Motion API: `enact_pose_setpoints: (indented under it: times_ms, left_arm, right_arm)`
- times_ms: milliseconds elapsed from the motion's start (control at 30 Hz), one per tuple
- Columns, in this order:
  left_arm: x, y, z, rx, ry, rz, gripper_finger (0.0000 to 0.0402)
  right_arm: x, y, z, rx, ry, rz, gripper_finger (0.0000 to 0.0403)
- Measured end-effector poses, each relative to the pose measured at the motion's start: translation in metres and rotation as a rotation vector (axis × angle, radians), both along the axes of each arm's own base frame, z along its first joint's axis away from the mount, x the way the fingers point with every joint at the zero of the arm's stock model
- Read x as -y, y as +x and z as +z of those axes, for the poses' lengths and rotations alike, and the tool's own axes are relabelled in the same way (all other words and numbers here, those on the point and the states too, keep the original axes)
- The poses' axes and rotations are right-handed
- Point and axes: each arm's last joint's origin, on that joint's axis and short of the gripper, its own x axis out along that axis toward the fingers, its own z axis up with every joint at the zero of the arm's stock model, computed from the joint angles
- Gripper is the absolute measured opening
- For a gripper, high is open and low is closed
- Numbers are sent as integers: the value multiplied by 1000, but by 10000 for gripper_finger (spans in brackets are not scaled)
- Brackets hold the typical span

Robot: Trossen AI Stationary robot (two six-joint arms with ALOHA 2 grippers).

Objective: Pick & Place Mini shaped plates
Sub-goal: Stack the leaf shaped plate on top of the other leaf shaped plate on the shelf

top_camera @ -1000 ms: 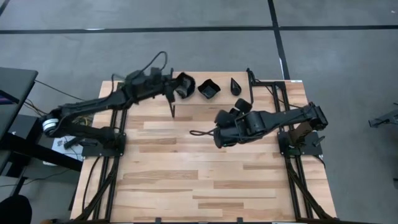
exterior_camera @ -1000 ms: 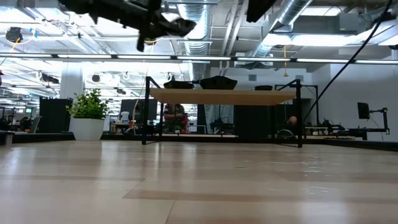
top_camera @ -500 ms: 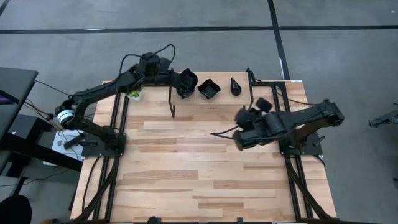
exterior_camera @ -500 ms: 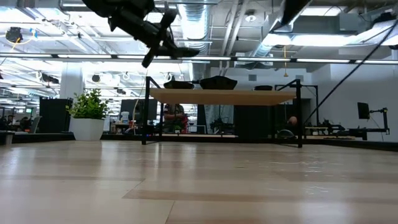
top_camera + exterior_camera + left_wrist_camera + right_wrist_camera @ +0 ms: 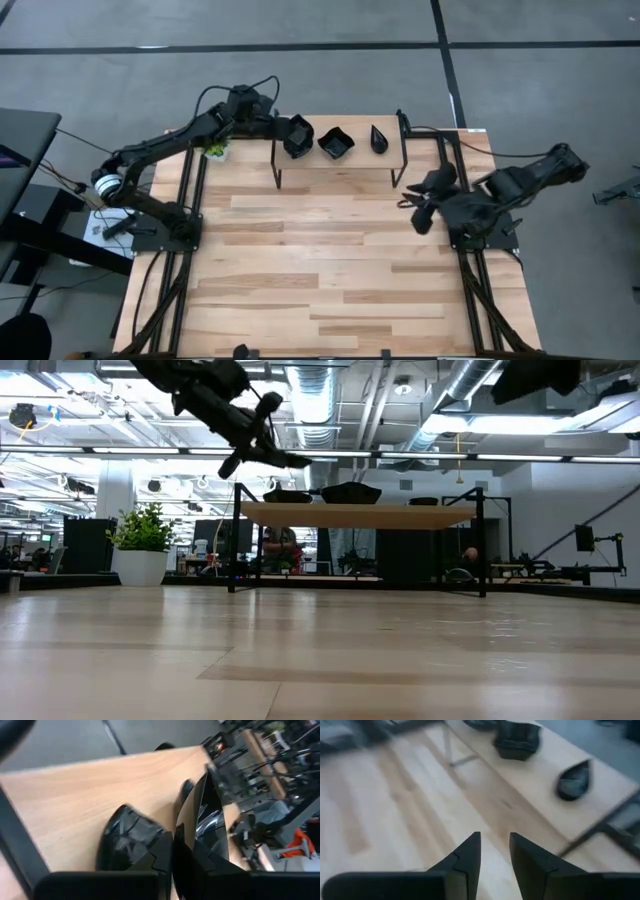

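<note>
High view | left pincer clamped a plate over the shelf, not yet released | three plates already sat there | right pincer empty, slightly parted, over table's right edge

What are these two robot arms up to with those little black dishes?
The left pincer is clamped on a leaf-shaped dish, holding it over the left end of a small raised shelf at the back of the table. Three more dishes sit on that shelf: one at the left end, a square one and a teardrop one. The right pincer hangs empty near the table's right edge, jaws slightly apart.
</note>
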Motion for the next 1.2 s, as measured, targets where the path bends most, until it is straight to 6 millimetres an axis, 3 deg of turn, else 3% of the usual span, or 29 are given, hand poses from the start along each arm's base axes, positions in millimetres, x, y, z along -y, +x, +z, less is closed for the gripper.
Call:
enact_pose_setpoints:
  times_ms: [133, 300, 867, 1200]
  left_arm:
    - [-7, 8, -18, -47, -46, 7, 26]
    - [-14, 14, -34, -82, -87, 11, 26]
    - [-24, 7, -35, -108, -31, -1, 28]
    - [-24, 7, -35, -112, -20, -6, 81]
  right_arm:
    - [2, -15, -4, 158, 87, 85, 98]
    - [4, -27, -9, 236, 138, 125, 98]
    - [5, -30, -10, 259, 145, 136, 98]
    - [4, -29, -10, 261, 144, 134, 98]
